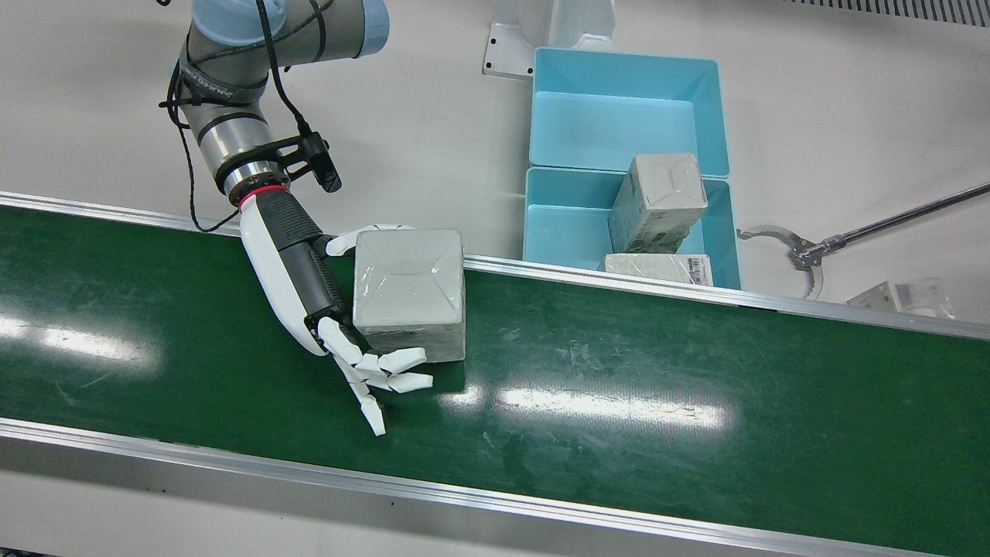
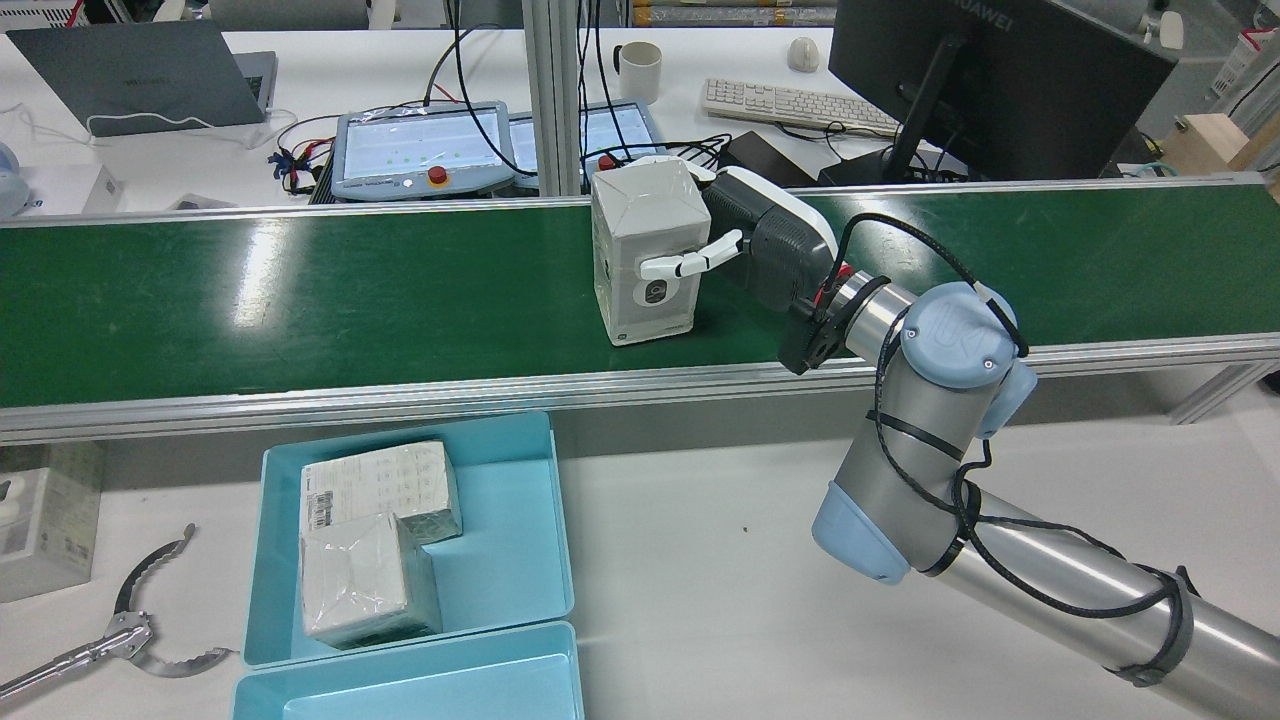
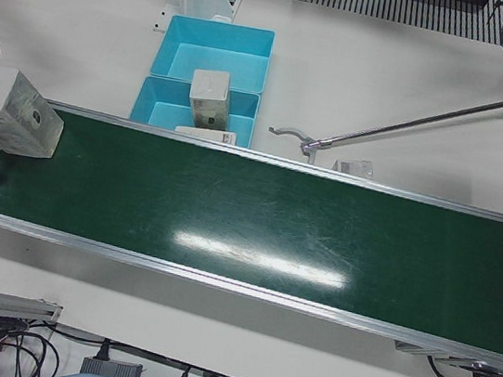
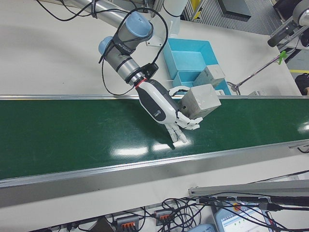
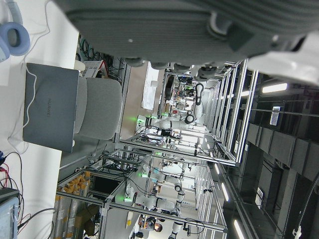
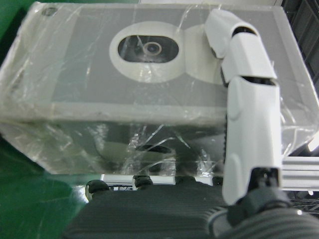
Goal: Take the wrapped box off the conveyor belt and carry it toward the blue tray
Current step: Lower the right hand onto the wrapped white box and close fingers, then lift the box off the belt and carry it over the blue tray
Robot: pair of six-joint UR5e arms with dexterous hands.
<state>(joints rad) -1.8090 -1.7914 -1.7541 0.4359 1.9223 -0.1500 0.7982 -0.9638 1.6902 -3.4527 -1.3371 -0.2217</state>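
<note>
The wrapped box (image 1: 408, 290) is a grey carton in clear film, over the green conveyor belt (image 1: 619, 363) near its tray-side rail. My right hand (image 1: 309, 286) is half open around it, with its thumb on one side and its fingers (image 6: 249, 114) on the other. The box looks tilted in the right-front view (image 4: 202, 101); I cannot tell whether it touches the belt. It also shows in the rear view (image 2: 645, 250), with the right hand (image 2: 770, 235) beside it. The blue tray (image 1: 719, 232) stands just past the rail. The left hand (image 5: 199, 30) shows only as a dark palm edge.
Two wrapped boxes (image 1: 657, 203) lie in the near blue tray. A second blue tray (image 1: 715, 116) stands behind it. A long reach-grabber tool (image 1: 804, 251) and a loose box (image 1: 901, 296) lie on the white table. Aluminium rails (image 1: 619, 278) edge the belt.
</note>
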